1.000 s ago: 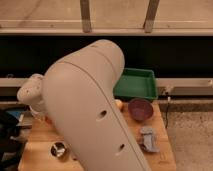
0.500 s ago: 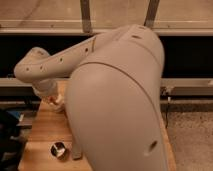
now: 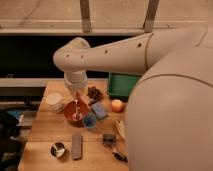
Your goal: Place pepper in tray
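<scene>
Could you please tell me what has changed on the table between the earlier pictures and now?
The arm swung: its bulk went from the middle of the table to the right, now covering part of the tray. The gripper now hangs over the red-brown bowl, fingers shut on what looks like the pepper. The orange fruit and metal can stayed put.

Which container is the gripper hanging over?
The reddish bowl, with the gripper right above it; the white cup sits to its left, the green tray off to the right.
</scene>
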`<state>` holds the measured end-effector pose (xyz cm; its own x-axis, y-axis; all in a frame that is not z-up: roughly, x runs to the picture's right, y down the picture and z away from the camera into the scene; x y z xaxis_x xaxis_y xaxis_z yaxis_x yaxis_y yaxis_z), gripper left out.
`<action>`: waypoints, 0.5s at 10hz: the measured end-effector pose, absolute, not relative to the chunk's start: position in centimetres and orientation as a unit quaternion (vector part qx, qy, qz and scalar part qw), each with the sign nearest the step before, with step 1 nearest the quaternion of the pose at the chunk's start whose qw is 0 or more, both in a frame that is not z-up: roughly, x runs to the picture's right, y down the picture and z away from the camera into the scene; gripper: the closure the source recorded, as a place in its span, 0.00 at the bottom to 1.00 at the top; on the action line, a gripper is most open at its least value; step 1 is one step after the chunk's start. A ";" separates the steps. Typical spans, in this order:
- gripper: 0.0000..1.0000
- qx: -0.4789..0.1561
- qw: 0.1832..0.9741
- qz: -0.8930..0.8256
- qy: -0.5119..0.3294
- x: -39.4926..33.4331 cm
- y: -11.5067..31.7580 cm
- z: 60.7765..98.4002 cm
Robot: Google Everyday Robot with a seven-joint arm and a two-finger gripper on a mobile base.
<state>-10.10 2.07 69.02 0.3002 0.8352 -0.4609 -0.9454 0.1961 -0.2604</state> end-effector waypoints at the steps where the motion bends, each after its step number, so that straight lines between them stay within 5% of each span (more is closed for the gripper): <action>1: 1.00 -0.254 0.745 0.604 0.122 -7.6 2.7 69.1; 5: 1.00 -0.254 0.740 0.610 0.125 -7.1 2.9 69.2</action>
<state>-7.07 2.88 69.16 0.2235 0.8397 -0.4949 -0.9666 0.1255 -0.2236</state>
